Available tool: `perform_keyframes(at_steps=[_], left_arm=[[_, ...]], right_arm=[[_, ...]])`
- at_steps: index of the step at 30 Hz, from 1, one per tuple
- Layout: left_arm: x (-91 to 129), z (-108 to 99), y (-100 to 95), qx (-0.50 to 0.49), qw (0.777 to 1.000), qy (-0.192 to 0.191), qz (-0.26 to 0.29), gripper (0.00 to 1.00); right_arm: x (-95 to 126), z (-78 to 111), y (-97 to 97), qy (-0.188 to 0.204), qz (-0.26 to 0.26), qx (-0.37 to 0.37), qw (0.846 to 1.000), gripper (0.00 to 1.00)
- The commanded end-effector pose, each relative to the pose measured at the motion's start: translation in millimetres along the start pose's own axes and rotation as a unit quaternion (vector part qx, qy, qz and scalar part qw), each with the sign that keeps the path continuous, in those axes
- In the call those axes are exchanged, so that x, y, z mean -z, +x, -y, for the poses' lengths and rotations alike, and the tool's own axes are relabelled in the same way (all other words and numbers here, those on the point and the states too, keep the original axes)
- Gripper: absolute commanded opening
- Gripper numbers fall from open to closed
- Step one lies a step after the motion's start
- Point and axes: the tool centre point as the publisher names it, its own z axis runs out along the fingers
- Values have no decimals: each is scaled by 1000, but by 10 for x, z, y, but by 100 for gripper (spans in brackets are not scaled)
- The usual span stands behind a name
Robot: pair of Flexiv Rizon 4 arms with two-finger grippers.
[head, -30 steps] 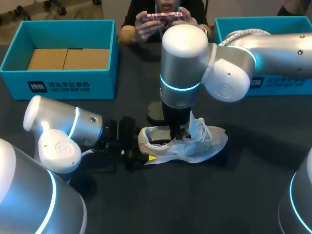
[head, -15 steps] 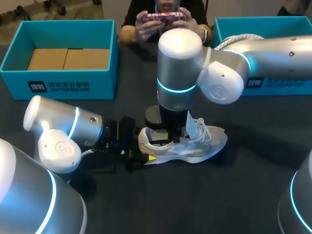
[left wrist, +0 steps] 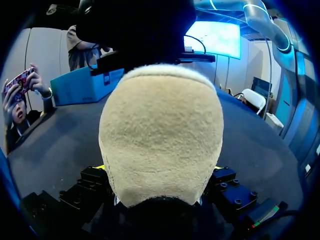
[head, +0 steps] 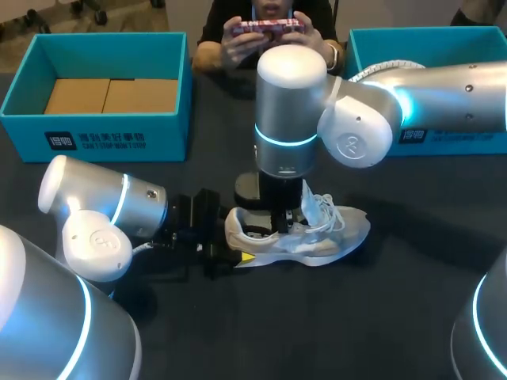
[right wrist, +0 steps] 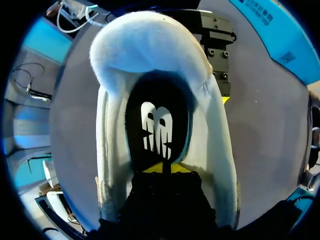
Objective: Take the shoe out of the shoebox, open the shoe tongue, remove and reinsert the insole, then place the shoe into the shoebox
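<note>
A white shoe lies on its sole on the dark table, toe to the right, laces loose. My left gripper lies flat at the heel. In the left wrist view the cream heel fills the gap, and both yellow tips press its sides. My right gripper points straight down into the shoe's opening. In the right wrist view its yellow tips are shut on the black insole with a white mark. A black bit of the insole shows between them. One left finger runs beside the heel.
A teal shoebox with a cardboard floor stands open at the back left. A second teal box stands at the back right, partly behind my right arm. The dark table shows bare in front of the shoe.
My right arm has shifted slightly to the left over the shoe's opening and sunk a little deeper into it. The shoe and my left arm have kept their places.
</note>
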Motion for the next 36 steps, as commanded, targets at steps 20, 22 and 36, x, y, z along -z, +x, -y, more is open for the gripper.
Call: perform_keyframes(at_steps=[20, 22, 36], left_arm=[[-44, -100, -25, 1, 1000, -1, 1, 0], [-44, -100, -25, 1, 1000, -1, 1, 0], [-44, -100, -25, 1, 1000, -1, 1, 0]], right_arm=[[588, 243, 143, 24, 31, 4, 999, 0], [622, 252, 124, 24, 32, 8, 999, 0], [850, 322, -29, -5, 41, 38, 998, 0]])
